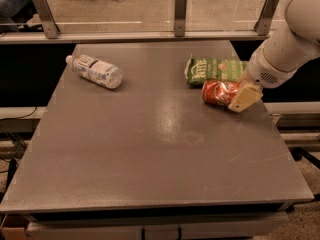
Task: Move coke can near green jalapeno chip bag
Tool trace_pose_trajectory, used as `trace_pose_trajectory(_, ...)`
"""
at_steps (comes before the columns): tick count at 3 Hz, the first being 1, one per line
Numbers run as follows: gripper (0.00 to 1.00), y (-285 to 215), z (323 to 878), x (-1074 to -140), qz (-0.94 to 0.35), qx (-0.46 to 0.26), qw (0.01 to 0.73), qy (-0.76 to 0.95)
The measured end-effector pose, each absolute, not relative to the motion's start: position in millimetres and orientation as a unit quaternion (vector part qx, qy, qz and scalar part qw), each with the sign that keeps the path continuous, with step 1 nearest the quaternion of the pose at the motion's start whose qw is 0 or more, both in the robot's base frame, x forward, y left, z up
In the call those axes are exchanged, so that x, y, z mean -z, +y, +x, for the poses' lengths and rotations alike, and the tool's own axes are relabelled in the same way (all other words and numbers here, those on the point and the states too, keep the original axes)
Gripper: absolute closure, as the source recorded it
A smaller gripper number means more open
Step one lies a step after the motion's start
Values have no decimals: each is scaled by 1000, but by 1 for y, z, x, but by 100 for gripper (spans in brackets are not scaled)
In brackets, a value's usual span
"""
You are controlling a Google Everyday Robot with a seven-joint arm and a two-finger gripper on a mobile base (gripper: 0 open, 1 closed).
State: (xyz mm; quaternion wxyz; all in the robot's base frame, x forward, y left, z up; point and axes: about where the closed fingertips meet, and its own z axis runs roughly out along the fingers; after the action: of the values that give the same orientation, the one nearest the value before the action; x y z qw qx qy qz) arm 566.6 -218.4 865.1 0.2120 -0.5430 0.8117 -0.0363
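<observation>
You have a clear plastic bottle (pixel 95 70) with a white label lying on its side at the far left of the grey table (pixel 150 179), cap toward the left edge. A rail with metal posts (pixel 180 12) lines the far edge. The gripper (pixel 239 98) is over the table's right side, opening to release the coke can (pixel 218 92).

Matt grey table (pixel 150 154), faintly speckled, with a dull sheen at centre. Right of centre, the coke can (pixel 218 92) shows glossy red metal. Just above it, the green jalapeno chip bag (pixel 215 70) is shiny, crinkled film. Upper left, the bottle (pixel 95 70) is clear plastic with a white label. The gripper (pixel 242 99) at the can's right end is smooth, tan and matt, below a glossy white arm (pixel 285 49).
</observation>
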Motion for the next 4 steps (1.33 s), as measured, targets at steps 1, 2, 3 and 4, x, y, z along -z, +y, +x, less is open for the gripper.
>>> trace_pose_trajectory(1, 0, -218, 567, -864, -539, 34, 214, 814)
trace_pose_trajectory(2, 0, -220, 565, -867, -536, 35, 218, 815)
trace_pose_trajectory(3, 0, -242, 558, -887, -526, 18, 242, 815)
trace_pose_trajectory(4, 0, -290, 546, -922, -512, -13, 294, 807)
